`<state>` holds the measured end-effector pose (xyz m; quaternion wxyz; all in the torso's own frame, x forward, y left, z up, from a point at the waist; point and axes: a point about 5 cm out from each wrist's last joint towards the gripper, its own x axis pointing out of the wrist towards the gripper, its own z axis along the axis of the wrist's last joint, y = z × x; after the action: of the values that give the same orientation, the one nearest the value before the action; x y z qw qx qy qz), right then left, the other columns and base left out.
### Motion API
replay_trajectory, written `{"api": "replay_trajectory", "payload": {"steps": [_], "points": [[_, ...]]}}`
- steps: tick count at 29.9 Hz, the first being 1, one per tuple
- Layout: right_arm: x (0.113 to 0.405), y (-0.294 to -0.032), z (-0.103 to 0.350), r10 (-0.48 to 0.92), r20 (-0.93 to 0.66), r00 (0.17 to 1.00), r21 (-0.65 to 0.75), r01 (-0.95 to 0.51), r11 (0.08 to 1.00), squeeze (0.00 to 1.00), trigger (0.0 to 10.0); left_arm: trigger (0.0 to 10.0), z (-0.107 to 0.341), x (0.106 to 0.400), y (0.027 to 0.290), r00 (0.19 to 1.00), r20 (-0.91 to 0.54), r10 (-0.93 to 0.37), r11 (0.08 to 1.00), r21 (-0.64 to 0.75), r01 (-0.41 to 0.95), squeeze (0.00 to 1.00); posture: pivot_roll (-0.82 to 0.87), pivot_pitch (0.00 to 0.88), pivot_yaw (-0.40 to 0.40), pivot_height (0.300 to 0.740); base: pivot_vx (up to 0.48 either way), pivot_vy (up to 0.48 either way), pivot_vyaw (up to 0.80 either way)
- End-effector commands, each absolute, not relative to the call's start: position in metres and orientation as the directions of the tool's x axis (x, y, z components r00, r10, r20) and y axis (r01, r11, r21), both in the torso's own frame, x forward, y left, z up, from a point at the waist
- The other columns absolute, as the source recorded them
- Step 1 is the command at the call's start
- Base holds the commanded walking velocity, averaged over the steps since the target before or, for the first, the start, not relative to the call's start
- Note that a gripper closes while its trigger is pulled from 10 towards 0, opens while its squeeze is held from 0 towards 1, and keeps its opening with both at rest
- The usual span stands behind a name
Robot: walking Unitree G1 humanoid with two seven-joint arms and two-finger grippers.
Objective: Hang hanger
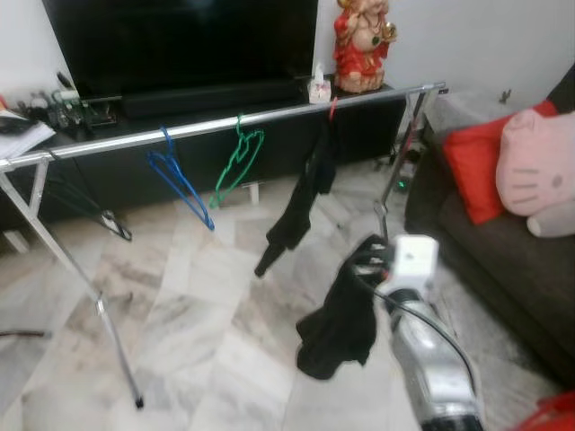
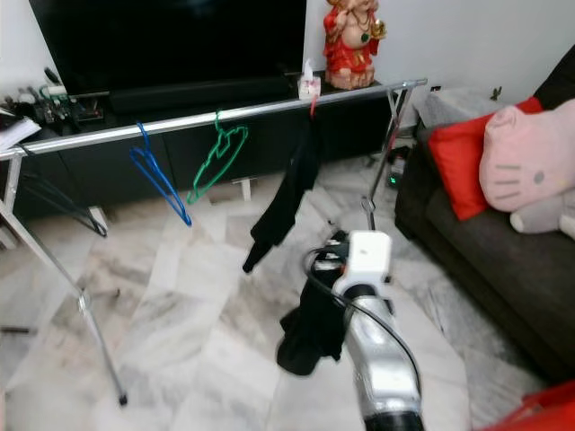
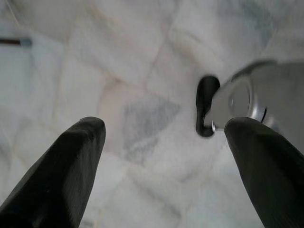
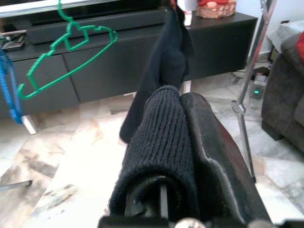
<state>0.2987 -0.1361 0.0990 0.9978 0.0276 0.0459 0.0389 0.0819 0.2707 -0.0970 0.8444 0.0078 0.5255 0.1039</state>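
Note:
A silver clothes rail [image 1: 225,121] crosses in front of a black TV cabinet. On it hang an empty blue hanger [image 1: 180,184], an empty green hanger [image 1: 238,166] and a black garment [image 1: 301,202] on a red hook [image 1: 332,109]. My right gripper [image 1: 367,260] is below the rail's right part, shut on a second black knit garment [image 1: 341,323] that droops toward the floor. That knit fabric [image 4: 159,137] wraps over the fingers in the right wrist view, hiding any hanger inside it. My left gripper [image 3: 164,124] is open over the marble floor.
The rack's legs [image 1: 108,332] stand on the marble floor at left, and its right post [image 1: 400,153] is by a dark sofa [image 1: 503,260] with a red cushion [image 1: 472,166] and a pink plush [image 1: 539,171]. A red statue [image 1: 362,45] stands on the cabinet.

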Motion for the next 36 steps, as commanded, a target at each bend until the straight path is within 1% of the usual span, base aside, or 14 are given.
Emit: {"api": "replay_trajectory", "payload": {"steps": [1, 36], "points": [[0.3003, -0.1464, 0.1069, 0.045, -0.058, 0.997, 0.037, -0.043, 0.998, 0.00, 10.0, 10.0, -0.0987, 0.0800, 0.2675, 0.416, -0.893, 0.173, 0.978, 0.107, -0.178, 0.00, -0.03, 0.000, 0.003, 0.716, 0.281, 0.000, 0.00], [0.3037, -0.1456, 0.1106, 0.058, -0.049, 0.997, 0.009, -0.057, 0.998, 0.00, 10.0, 10.0, -0.0981, 0.0826, 0.2677, 0.422, -0.890, 0.173, 0.977, 0.100, -0.190, 0.00, -0.03, 0.000, -0.004, 0.716, 0.284, 0.000, 0.00]]}}
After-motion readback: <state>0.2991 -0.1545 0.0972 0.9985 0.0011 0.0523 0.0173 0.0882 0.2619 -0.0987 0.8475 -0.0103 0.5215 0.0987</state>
